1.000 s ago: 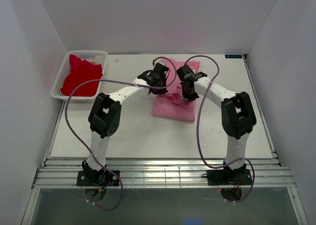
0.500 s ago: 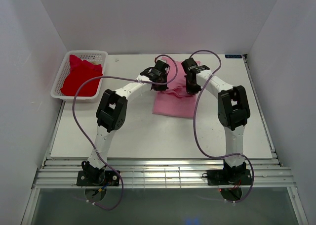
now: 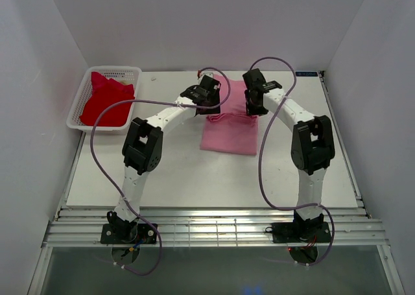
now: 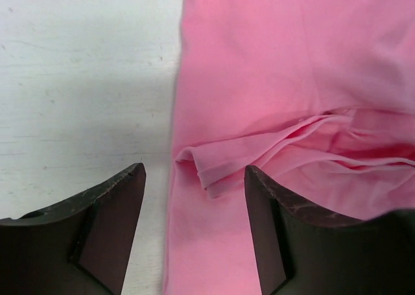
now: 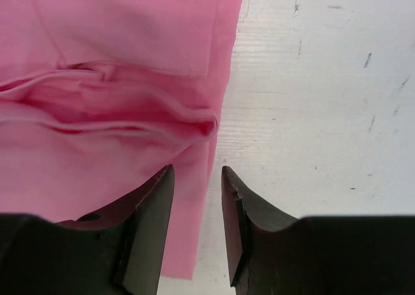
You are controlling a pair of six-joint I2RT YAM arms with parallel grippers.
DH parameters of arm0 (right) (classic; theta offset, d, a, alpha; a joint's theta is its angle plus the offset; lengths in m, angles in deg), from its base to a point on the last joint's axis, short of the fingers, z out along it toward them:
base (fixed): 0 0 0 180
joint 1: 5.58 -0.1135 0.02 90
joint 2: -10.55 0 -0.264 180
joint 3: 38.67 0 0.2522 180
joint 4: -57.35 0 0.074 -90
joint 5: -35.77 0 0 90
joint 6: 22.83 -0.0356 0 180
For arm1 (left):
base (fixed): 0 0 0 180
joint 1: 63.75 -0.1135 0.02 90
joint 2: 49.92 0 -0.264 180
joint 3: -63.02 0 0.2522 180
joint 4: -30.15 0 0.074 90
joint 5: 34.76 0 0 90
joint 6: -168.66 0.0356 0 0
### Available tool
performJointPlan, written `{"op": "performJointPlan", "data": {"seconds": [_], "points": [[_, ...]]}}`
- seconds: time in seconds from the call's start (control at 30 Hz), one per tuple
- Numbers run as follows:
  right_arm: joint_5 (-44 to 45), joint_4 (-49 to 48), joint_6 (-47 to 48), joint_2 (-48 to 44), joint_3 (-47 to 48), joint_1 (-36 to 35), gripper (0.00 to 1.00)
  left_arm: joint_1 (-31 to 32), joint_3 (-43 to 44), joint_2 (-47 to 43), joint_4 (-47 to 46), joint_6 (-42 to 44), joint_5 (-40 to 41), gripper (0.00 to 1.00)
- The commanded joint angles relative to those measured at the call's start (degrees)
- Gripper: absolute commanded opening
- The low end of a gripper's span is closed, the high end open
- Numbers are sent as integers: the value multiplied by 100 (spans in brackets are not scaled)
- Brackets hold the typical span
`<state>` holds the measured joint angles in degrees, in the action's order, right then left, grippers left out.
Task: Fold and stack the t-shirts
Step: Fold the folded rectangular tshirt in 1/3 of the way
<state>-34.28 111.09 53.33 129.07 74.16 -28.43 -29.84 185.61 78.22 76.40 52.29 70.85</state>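
The light pink t-shirt lies folded in the middle of the table, with a bunched fold line across its far part. My left gripper hovers open over its left edge; the left wrist view shows the pink t-shirt below my left gripper, with nothing gripped. My right gripper stands open over the right edge; in the right wrist view the pink t-shirt edge runs under my right gripper. The red t-shirt lies crumpled in the basket.
A white mesh basket stands at the table's back left corner. The white table ends at side walls left and right. Purple cables loop from both arms over the table.
Both grippers moved toward the back of the table with pink cloth in them, then opened and let it go. The shirt now lies flatter.
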Motion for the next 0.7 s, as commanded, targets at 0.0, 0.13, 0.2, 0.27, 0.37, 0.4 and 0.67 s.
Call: {"op": "performJointPlan", "data": {"seconds": [0.0,0.13,0.2,0.27,0.37,0.4,0.67], "points": [[-305,-308,224,-961,-45,9,42,71,-194,-1105,-251,-157,302,73],[-965,-307,128,-1050,-405,-26,35,440,-879,-1422,-594,-377,73,56],[-1411,-474,49,-998,-651,-26,10,720,-1083,-1432,-734,-500,-163,15],[-1738,-597,-4,-919,-792,-26,8,880,-1399,-1397,-840,-755,-391,0],[-2310,-755,-118,-664,-749,-35,8,1135,-1768,-1257,-1086,-1018,-753,0],[-2459,-782,-153,-533,-714,-35,8,1170,-1848,-1213,-1174,-1063,-884,0],[-2996,-966,-285,-40,-371,-35,8,1285,-2481,-869,-1579,-967,-1114,0]]}}
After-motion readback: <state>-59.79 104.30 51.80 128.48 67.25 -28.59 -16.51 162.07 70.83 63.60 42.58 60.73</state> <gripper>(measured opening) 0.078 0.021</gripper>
